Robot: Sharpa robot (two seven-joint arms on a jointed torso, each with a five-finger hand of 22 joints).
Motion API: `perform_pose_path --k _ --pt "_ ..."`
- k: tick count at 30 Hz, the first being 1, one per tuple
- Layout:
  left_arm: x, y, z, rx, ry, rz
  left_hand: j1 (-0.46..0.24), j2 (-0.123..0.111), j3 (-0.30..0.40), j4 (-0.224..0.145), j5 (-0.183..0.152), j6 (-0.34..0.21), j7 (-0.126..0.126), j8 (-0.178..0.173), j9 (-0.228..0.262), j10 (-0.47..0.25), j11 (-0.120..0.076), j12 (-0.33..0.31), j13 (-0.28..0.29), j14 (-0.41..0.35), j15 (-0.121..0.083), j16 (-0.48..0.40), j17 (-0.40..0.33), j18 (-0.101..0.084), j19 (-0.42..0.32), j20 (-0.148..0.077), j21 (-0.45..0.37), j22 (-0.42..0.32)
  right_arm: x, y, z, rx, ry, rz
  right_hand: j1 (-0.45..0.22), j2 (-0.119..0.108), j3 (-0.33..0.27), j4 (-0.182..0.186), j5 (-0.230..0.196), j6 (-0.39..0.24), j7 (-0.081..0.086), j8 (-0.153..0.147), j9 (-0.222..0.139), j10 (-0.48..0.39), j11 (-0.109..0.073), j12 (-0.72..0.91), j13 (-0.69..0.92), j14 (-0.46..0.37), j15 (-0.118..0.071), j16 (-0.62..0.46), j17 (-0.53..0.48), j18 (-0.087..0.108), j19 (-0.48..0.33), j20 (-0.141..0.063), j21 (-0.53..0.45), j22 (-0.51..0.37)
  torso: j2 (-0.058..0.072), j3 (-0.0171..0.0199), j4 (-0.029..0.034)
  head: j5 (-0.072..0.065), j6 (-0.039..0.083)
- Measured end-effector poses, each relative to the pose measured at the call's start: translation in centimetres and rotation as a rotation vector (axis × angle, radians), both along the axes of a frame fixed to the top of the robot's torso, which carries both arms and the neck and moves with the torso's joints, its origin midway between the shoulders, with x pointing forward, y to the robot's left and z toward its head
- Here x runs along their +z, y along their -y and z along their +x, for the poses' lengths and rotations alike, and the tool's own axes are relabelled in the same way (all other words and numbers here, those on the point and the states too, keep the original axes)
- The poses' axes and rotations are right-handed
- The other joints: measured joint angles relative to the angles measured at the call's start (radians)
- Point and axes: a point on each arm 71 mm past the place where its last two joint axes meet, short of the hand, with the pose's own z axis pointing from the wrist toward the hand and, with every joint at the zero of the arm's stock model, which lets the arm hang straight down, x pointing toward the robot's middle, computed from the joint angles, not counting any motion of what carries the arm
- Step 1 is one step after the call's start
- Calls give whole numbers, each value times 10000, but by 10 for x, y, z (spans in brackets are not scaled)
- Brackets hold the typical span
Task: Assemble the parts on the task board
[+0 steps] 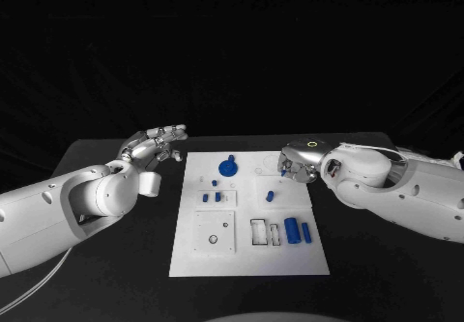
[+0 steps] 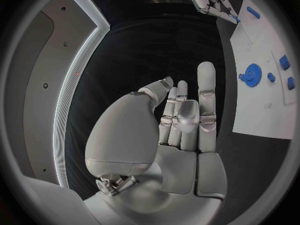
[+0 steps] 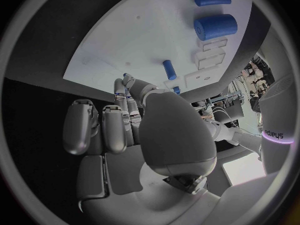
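The white task board (image 1: 249, 258) lies in the middle of the black table. On it are a blue gear (image 1: 228, 166) near the far edge, two small blue pieces (image 1: 205, 198) in a recessed square, a short blue peg (image 1: 269, 196), and a thick blue cylinder (image 1: 291, 230) beside a slim one (image 1: 306, 232). My right hand (image 1: 298, 164) hovers over the board's far right edge, fingers curled, pinching a small blue part (image 1: 283, 172); that part's tip (image 3: 125, 76) peeks out between the fingertips. My left hand (image 1: 155, 144) is off the board's far left corner, fingers extended, holding nothing.
The board has empty rectangular slots (image 1: 259, 231) and a square plate with a ring hole (image 1: 214, 238) near its front. In the left wrist view the gear (image 2: 252, 75) and board edge (image 2: 262, 120) lie beside my hand (image 2: 181, 120). Black table surrounds the board.
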Motion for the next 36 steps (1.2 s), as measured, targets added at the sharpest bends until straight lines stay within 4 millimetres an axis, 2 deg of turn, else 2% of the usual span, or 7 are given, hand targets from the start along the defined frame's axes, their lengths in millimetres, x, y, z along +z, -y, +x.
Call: perform_pose_path --k 4,9,15,25,31,36 --pt "0 -1 0 8 -15 9 0 0 0 0 0 0 0 0 1 0 -1 4 9 0 0 0 -11 0 0 0 0 1 8 -7 -7 207 55 241 0 0 0 0 -3 0 0 0 2 1 2 0 -13 0 0 6 0 0 0 0 0 0 3 2 0 32 -7" --pt "0 0 0 1 -30 11 0 0 0 0 0 0 0 0 1 1 -1 4 8 0 0 0 -11 0 0 0 0 0 17 -31 -20 828 77 696 -41 -41 0 0 -4 -1 1 0 6 4 5 1 -12 0 0 6 -1 0 0 0 0 0 5 2 6 125 -25" --pt "0 1 0 -40 -43 0 0 0 0 0 0 0 0 0 -8 1 -1 4 8 -62 -8 0 -29 -1 0 0 0 1 19 -67 -35 1681 -47 1163 -40 -42 -1 0 -19 -2 3 -1 13 4 6 0 -12 0 0 6 12 0 0 0 0 -1 7 1 17 346 -67" --pt "0 5 -1 -126 -68 -25 0 0 0 0 0 0 -1 0 -7 1 -1 4 6 -61 -9 0 -28 0 0 0 0 2 -11 -110 -56 2581 -849 1566 -51 -55 -3 -2 -22 -7 8 -14 16 14 17 0 -21 0 0 6 11 0 -1 0 -1 -9 12 -5 12 806 -260" --pt "0 6 -1 -170 -81 -38 0 0 0 0 0 0 -1 0 -7 -34 34 4 6 -62 -9 0 -44 -1 1 0 0 -9 -28 -123 -63 2861 -1284 1647 -51 -55 -4 -3 -22 -11 12 -45 14 14 18 0 -24 0 0 6 10 0 -1 0 -1 -23 16 -11 12 947 -363" --pt "0 7 -2 -190 -93 -42 0 0 0 0 0 0 -1 0 -7 -34 34 4 6 -61 -9 0 -43 -1 1 0 1 -8 -40 -129 -65 2973 -1598 1666 -50 -56 -5 -4 -22 -16 18 -66 7 14 18 0 -33 0 0 5 9 -1 -1 0 -1 -33 15 -8 12 1010 -437"
